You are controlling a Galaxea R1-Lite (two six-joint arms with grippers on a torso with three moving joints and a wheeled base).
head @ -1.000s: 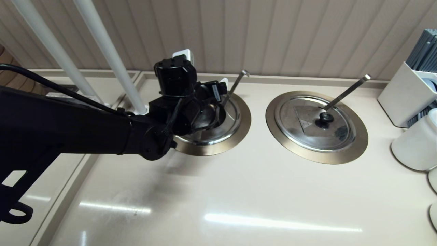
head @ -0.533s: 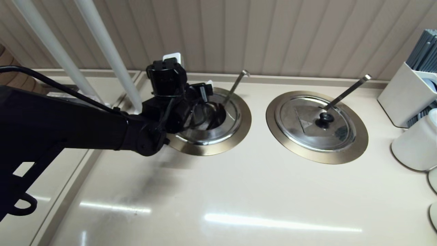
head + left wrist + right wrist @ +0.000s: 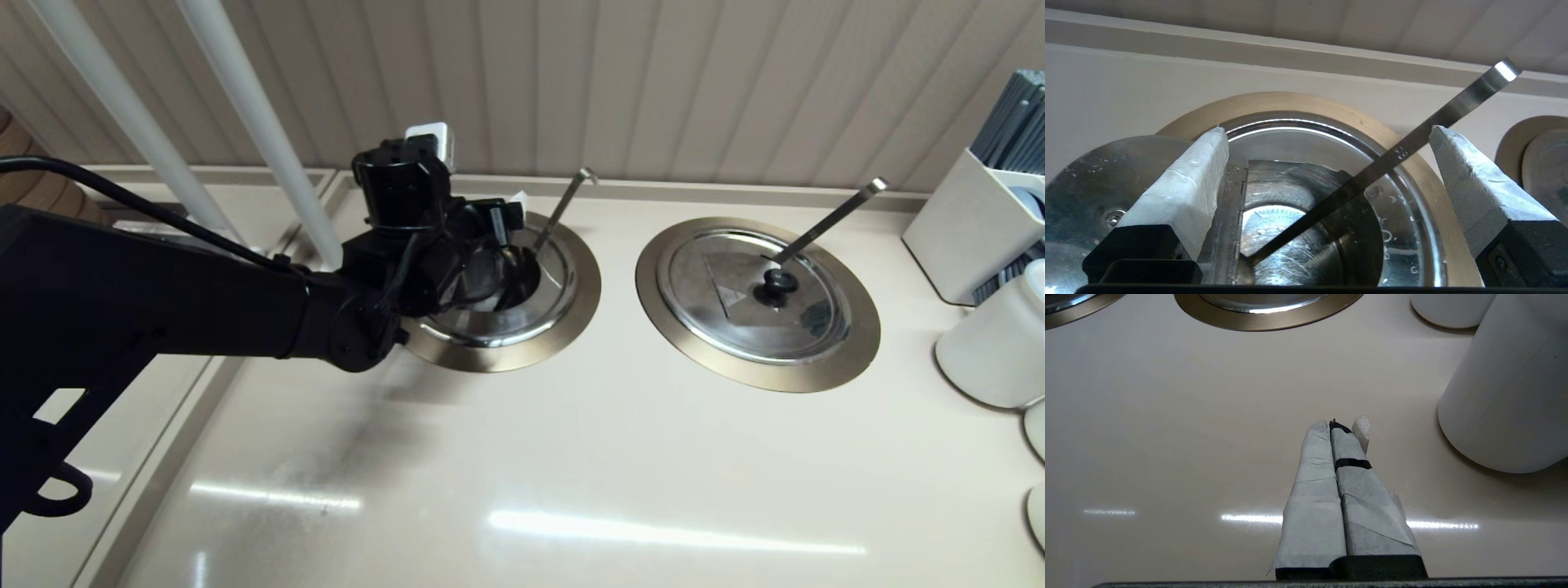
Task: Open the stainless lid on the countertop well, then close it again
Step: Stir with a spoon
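The countertop well [image 3: 584, 287], ringed by a bronze-gold collar, sits left of centre. Its stainless lid [image 3: 545, 304] has the wedge flap [image 3: 1090, 179] folded back on its hinge [image 3: 1235, 212], so the pot's inside [image 3: 1290, 232] shows. The thin hook-ended ladle rod [image 3: 564, 202] leans out of the opening towards the wall. My left gripper [image 3: 472, 167] hovers over the lid's left half, open, its fingers [image 3: 1192, 175] holding nothing. The black knob is hidden. My right gripper [image 3: 1337, 424] is shut and empty above the bare counter, outside the head view.
A twin well [image 3: 759, 302] with a closed lid and a flat ladle handle lies to the right. White containers [image 3: 992, 343] and a utensil holder [image 3: 976, 220] stand at the right edge. Two white poles [image 3: 269, 139] rise behind my left arm.
My left gripper has shifted a little to the left and towards the wall over the well. The flap stays folded open and the right arm has not moved.
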